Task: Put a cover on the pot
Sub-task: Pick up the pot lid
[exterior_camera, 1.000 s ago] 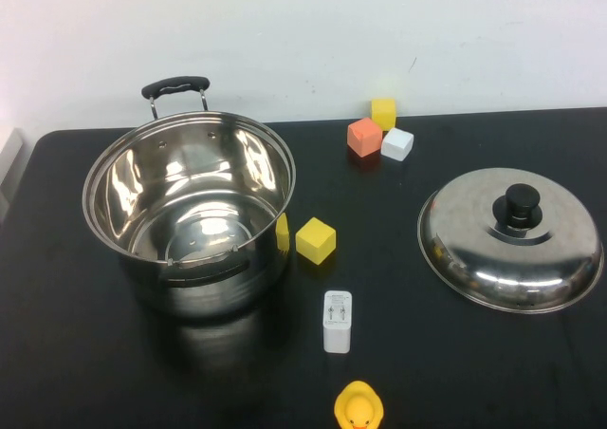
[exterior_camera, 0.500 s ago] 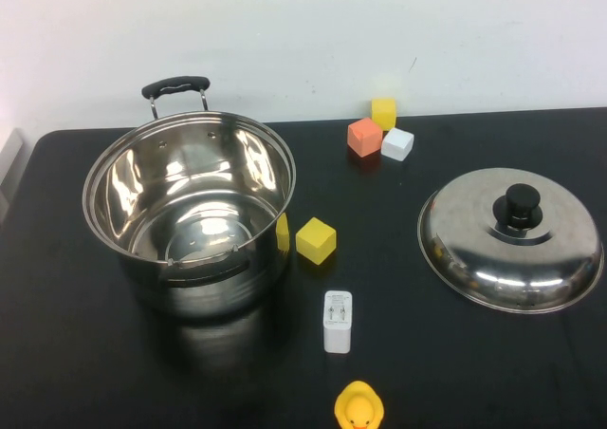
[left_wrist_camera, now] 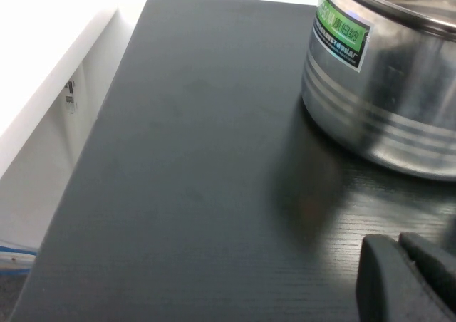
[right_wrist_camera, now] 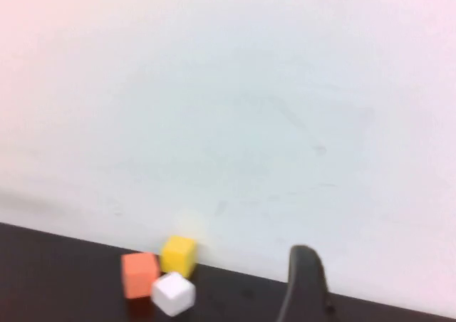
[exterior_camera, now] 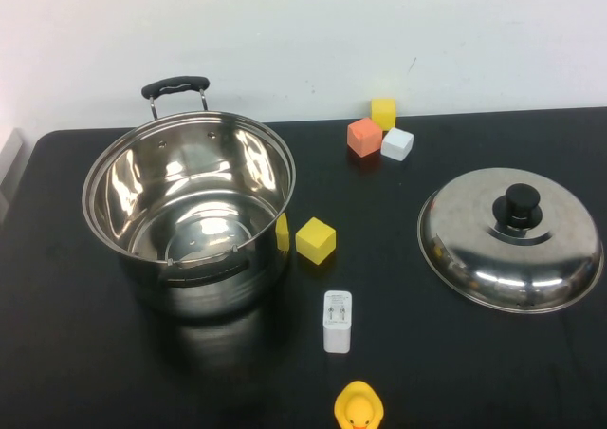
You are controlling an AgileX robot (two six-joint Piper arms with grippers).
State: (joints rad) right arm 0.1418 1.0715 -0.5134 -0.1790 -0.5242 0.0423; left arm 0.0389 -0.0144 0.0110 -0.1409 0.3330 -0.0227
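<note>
The pot [exterior_camera: 190, 211], a large shiny steel stockpot with a black arched handle [exterior_camera: 175, 87], stands open and empty on the left of the black table. Its domed steel lid [exterior_camera: 512, 239] with a black knob [exterior_camera: 521, 204] lies flat on the table at the right, well apart from the pot. Neither gripper shows in the high view. In the left wrist view my left gripper [left_wrist_camera: 399, 242] is shut and empty, low over the table beside the pot's labelled wall [left_wrist_camera: 385, 87]. In the right wrist view my right gripper [right_wrist_camera: 303, 286] faces the back wall, empty.
A yellow cube [exterior_camera: 316, 240] sits just right of the pot. A white charger [exterior_camera: 337, 321] and a yellow rubber duck [exterior_camera: 358, 407] lie toward the front. Orange [exterior_camera: 364, 137], yellow [exterior_camera: 383, 113] and white [exterior_camera: 397, 143] cubes cluster at the back, also in the right wrist view [right_wrist_camera: 158, 273].
</note>
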